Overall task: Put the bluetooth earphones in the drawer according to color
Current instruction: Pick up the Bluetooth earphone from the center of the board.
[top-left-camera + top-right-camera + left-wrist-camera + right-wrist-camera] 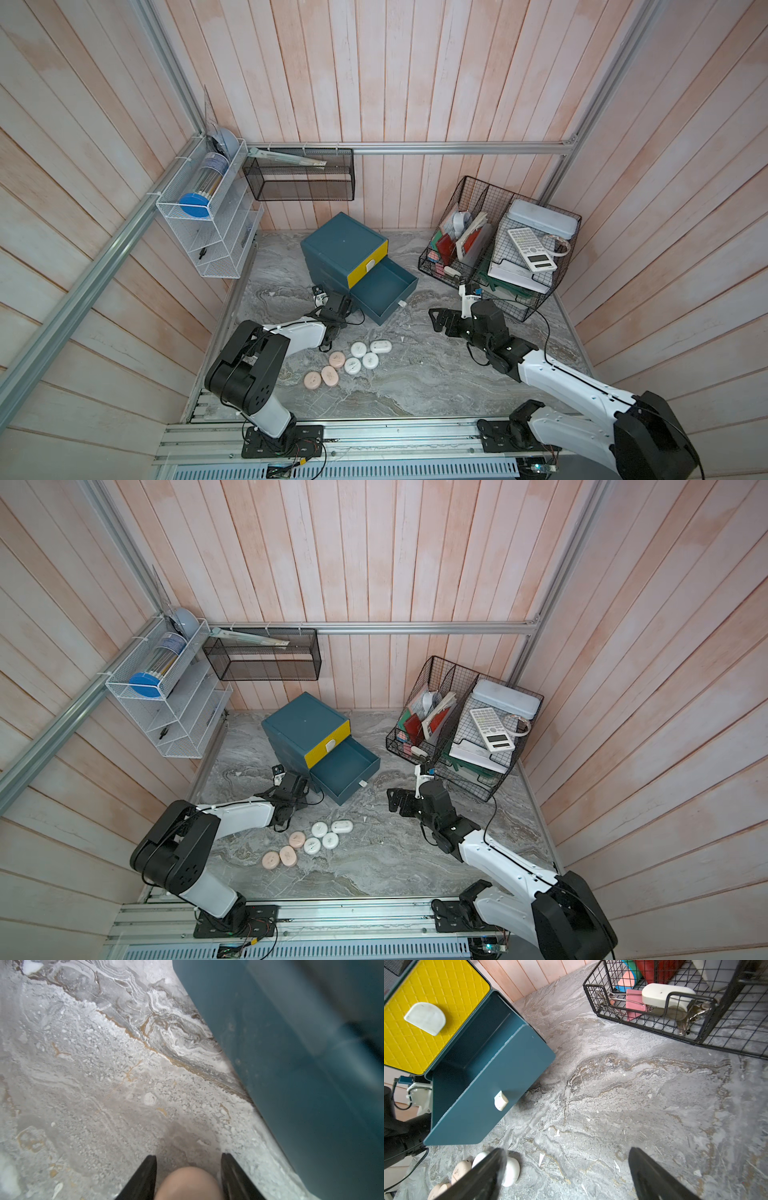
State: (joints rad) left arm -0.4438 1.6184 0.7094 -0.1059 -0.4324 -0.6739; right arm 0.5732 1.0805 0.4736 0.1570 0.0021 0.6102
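Note:
My left gripper (188,1156) is part open around a pale pink earphone case (188,1184), low over the marble, beside the drawer cabinet's teal side (311,1084). In both top views it (328,338) sits just behind the loose cases. Three pink cases (329,375) and several white cases (370,360) lie on the table in front of the cabinet (343,245). The teal middle drawer (384,286) is pulled out and looks empty; the yellow top drawer (368,266) is shut. My right gripper (566,1150) hangs open over bare marble, right of the drawer (483,1076).
A black wire basket (498,249) with a calculator, papers and clips stands at the back right, close behind the right arm. A white wire rack (208,216) and a black mesh shelf (299,174) hang on the walls at back left.

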